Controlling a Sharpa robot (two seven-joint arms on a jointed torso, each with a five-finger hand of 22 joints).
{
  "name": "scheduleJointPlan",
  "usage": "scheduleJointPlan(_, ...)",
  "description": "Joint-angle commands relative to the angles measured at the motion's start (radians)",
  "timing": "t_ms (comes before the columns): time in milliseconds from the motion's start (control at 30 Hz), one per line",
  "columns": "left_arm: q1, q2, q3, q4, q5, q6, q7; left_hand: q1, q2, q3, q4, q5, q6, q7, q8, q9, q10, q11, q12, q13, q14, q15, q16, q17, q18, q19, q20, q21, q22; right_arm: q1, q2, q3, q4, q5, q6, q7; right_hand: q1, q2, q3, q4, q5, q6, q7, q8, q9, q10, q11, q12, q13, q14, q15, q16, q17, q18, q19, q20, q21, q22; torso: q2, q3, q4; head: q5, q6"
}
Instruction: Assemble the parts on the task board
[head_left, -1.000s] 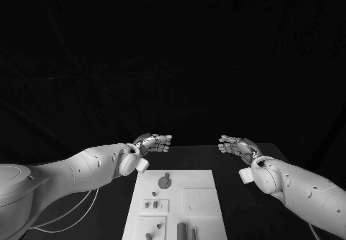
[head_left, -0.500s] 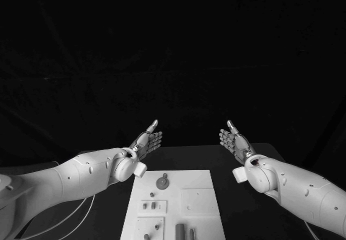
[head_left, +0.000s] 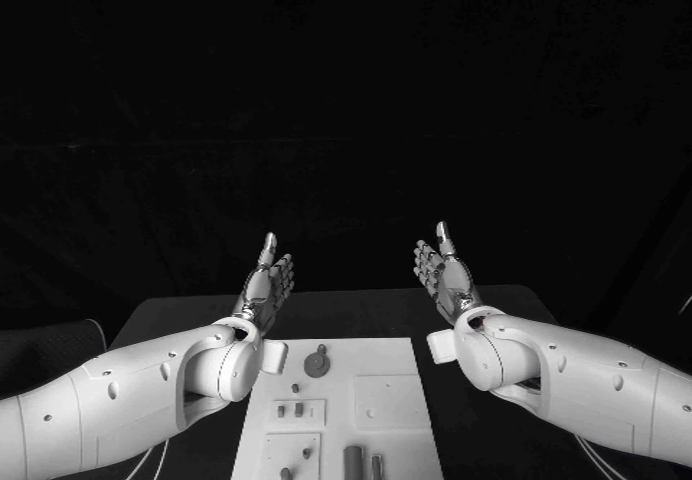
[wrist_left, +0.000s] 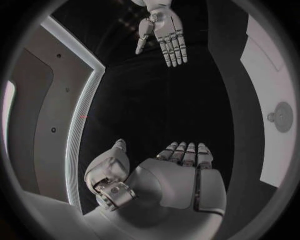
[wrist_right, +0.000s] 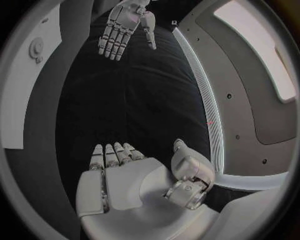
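The white task board lies in the middle of the black table, near me. On it lie a round disc part, five small pegs and two upright cylinders at the near end. My left hand is raised above the table's far side, fingers straight and together, holding nothing. My right hand is raised the same way, palm facing the left hand. The left wrist view shows the right hand flat and empty; the right wrist view shows the left hand likewise. The board's edge shows with the disc.
The black table stretches beyond the board to its far edge, with a dark backdrop behind. A cable hangs below my left arm.
Both hands went from loosely curled to straight, flat and upright, palms facing each other, and both arms drew closer to the board's sides. The camera view shifted slightly.
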Motion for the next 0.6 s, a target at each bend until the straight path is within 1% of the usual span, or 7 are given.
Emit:
scheduleJointPlan(33,-0.006,-0.013,0.013,0.058,0.037,-0.213,0.09,-0.007,0.0,-0.004,0.0,-0.003,-0.005,0.0,-0.003,-0.001,-0.005,0.0,-0.007,-0.001,-0.004,0.0,-0.003,-0.001,-0.008,-0.004,0.0,-0.007,-0.001,0.001,-0.026,-0.002,0.068,0.09,-0.189,0.082,-0.006,0.0,-0.004,0.0,-0.004,-0.004,0.0,-0.003,-0.001,-0.004,0.0,-0.003,-0.001,-0.005,0.0,-0.003,-0.002,-0.014,-0.007,0.002,-0.003,-0.002,0.001,-0.0023,0.0067,-0.003,0.0)
scheduleJointPlan(167,-0.013,-0.027,0.027,0.111,0.045,-0.274,0.107,-0.007,0.0,-0.004,0.0,-0.003,-0.005,0.0,-0.003,-0.001,-0.005,0.0,-0.007,-0.001,-0.004,0.0,-0.003,-0.001,-0.008,-0.004,0.0,-0.007,-0.001,0.001,-0.054,-0.004,0.133,0.115,-0.246,0.1,-0.006,0.0,-0.004,0.0,-0.004,-0.004,0.0,-0.003,-0.001,-0.004,0.0,-0.003,-0.001,-0.005,0.0,-0.003,-0.002,-0.014,-0.007,0.002,-0.003,-0.002,0.001,-0.0023,0.0067,-0.003,0.0)
scheduleJointPlan(233,-0.015,-0.03,0.03,0.123,0.047,-0.288,0.112,-0.007,0.0,-0.004,0.0,-0.003,-0.005,0.0,-0.003,-0.001,-0.005,0.0,-0.007,-0.001,-0.004,0.0,-0.003,-0.001,-0.008,-0.004,0.0,-0.007,-0.001,0.001,-0.061,-0.005,0.149,0.121,-0.26,0.104,-0.006,0.0,-0.004,0.0,-0.004,-0.004,0.0,-0.003,-0.001,-0.004,0.0,-0.003,-0.001,-0.005,0.0,-0.003,-0.002,-0.014,-0.007,0.002,-0.003,-0.002,0.001,-0.0023,0.0067,-0.003,0.0)
scheduleJointPlan(300,-0.015,-0.031,0.031,0.128,0.047,-0.294,0.113,-0.007,0.0,-0.004,0.0,-0.003,-0.005,0.0,-0.003,-0.001,-0.005,0.0,-0.007,-0.001,-0.004,0.0,-0.003,-0.001,-0.008,-0.004,0.0,-0.007,-0.001,0.001,-0.065,-0.005,0.157,0.124,-0.268,0.106,-0.006,0.0,-0.004,0.0,-0.004,-0.004,0.0,-0.003,-0.001,-0.004,0.0,-0.003,-0.001,-0.005,0.0,-0.003,-0.002,-0.014,-0.007,0.002,-0.003,-0.002,0.001,-0.0023,0.0067,-0.003,0.0)
scheduleJointPlan(600,-0.016,-0.031,0.031,0.129,0.047,-0.294,0.113,-0.007,0.0,-0.004,0.0,-0.003,-0.005,0.0,-0.003,-0.001,-0.005,0.0,-0.007,-0.001,-0.004,0.0,-0.003,-0.001,-0.008,-0.004,0.0,-0.007,-0.001,0.001,-0.065,-0.005,0.158,0.125,-0.269,0.106,-0.006,0.0,-0.004,0.0,-0.004,-0.004,0.0,-0.003,-0.001,-0.004,0.0,-0.003,-0.001,-0.005,0.0,-0.003,-0.002,-0.014,-0.007,0.002,-0.003,-0.002,0.001,-0.0023,0.0067,-0.003,0.0)
